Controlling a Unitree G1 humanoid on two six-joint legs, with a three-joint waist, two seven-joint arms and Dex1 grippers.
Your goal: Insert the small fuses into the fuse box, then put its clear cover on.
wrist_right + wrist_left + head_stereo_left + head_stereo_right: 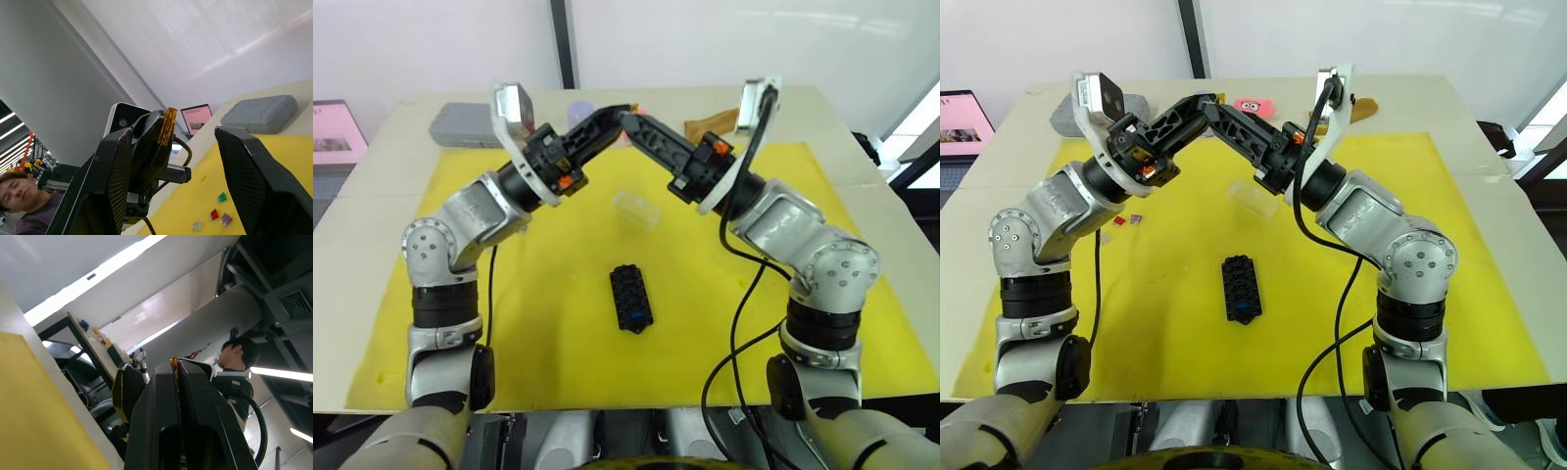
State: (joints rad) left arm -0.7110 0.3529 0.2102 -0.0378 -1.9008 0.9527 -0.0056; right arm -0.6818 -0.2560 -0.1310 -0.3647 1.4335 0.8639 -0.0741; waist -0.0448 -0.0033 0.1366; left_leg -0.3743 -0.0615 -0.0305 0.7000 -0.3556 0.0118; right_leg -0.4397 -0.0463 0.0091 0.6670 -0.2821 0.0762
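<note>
Both hands meet fingertip to fingertip, left hand (156,134) pinching amber fuse (167,126).

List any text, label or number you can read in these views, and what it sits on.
No text can be read in any view.
Screen beyond the table edge: shows lines of text on pink, too small to read.
Pink tag at the far side of the table: dark marks on it, too blurred to read.
Fuse box, clear cover, grey case: no markings to be seen.
</note>
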